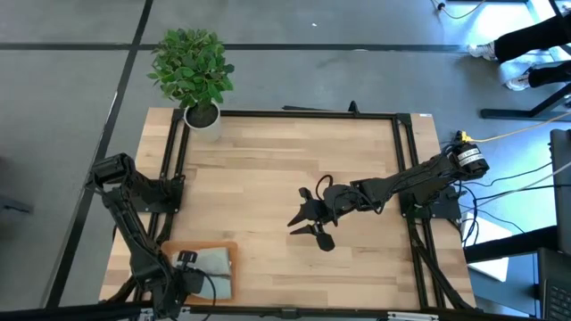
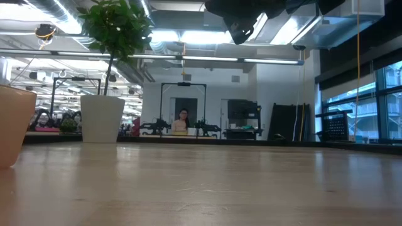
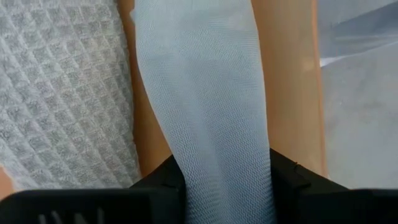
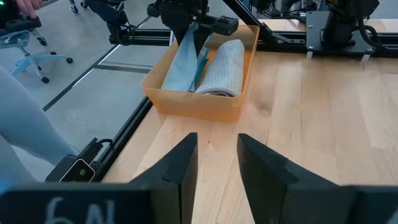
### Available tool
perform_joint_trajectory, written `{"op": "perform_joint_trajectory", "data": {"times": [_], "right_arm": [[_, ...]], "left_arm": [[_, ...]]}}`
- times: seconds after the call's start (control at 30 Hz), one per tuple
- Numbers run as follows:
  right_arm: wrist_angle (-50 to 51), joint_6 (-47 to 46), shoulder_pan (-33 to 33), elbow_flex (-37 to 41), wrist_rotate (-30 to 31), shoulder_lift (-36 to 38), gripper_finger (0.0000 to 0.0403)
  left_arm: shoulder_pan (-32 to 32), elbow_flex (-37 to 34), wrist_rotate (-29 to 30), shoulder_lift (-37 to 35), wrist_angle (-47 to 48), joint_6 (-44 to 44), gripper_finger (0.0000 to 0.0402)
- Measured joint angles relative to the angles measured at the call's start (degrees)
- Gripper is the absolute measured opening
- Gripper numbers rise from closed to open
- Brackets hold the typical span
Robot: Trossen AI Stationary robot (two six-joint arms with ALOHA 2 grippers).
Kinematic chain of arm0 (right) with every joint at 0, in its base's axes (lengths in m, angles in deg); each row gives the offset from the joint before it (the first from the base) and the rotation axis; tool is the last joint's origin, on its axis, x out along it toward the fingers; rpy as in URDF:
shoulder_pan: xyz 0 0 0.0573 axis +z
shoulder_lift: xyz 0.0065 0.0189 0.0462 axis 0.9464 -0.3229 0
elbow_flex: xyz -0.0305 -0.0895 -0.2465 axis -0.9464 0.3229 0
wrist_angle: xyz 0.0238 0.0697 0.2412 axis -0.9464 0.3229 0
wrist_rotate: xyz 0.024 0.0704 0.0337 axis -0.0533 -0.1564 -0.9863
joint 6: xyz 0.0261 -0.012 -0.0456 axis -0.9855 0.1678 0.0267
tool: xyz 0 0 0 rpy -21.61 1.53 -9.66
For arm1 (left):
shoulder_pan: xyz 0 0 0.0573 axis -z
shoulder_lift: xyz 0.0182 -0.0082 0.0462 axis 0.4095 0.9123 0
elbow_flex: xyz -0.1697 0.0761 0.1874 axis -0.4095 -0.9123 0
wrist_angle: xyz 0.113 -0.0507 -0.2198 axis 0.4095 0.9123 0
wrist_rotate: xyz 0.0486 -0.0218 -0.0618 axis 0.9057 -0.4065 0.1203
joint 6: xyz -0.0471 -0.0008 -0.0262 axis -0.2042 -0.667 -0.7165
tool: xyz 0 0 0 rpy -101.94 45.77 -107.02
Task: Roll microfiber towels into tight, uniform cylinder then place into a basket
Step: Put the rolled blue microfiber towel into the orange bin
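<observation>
The orange-tan basket [image 1: 225, 246] sits at the table's near left corner; it also shows in the right wrist view [image 4: 199, 107]. A rolled pale grey-green towel [image 4: 222, 68] lies in it along one side, with its waffle weave showing in the left wrist view [image 3: 62, 93]. My left gripper [image 4: 196, 30] stands over the basket, shut on the light blue towel [image 4: 181, 68], a long narrow bundle beside the grey roll. My right gripper [image 1: 308, 230] is open and empty above the middle of the table, and its fingers [image 4: 186, 163] point toward the basket. My left gripper pinches the blue towel's upper end [image 3: 225, 163] between its two fingers, coming from above and pointing down into the basket. The towel runs down from the fingers, slanting. Its lower end [image 4: 177, 82] is inside the basket next to the grey roll.
A white pot with a green plant [image 1: 198, 76] stands at the table's far left corner and also shows in the low view [image 2: 102, 118]. Black frame rails [image 1: 294, 113] run along the table's edges. Bare wood lies between the basket and my right gripper.
</observation>
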Motion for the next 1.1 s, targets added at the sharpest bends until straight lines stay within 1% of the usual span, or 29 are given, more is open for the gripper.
{"op": "perform_joint_trajectory", "data": {"times": [0.1,0.27,0.47,0.57,0.67,0.87,1.1], "right_arm": [[0.0,0.04,-0.02,0.0,0.0,0.0,0.0115],[0.0,0.04,-0.02,0.0,0.02,0.0,0.0115],[0.0,0.04,-0.02,0.0,0.04,-0.02,0.0115],[0.0,0.04,-0.02,0.0,0.04,-0.02,0.0115],[0.0,0.05,-0.02,0.0,0.04,-0.02,0.0115],[0.0,0.06,-0.02,0.0,0.07,-0.02,0.0115],[0.02,0.06,-0.02,0.0,0.08,-0.02,0.0115]], "left_arm": [[0.0,0.0,0.0,0.0,0.32,1.31,0.0119],[-0.01,0.0,-0.22,0.0,0.41,0.63,0.0119],[0.0,0.0,-0.22,0.0,0.43,0.65,0.0097],[0.0,0.0,0.75,0.0,0.43,0.65,0.0094],[-0.19,0.0,1.53,0.0,0.43,0.65,0.0102],[-1.3,0.0,0.96,0.0,1.53,1.02,0.0126],[-1.85,0.0,0.69,0.0,1.35,1.05,0.0128]]}}
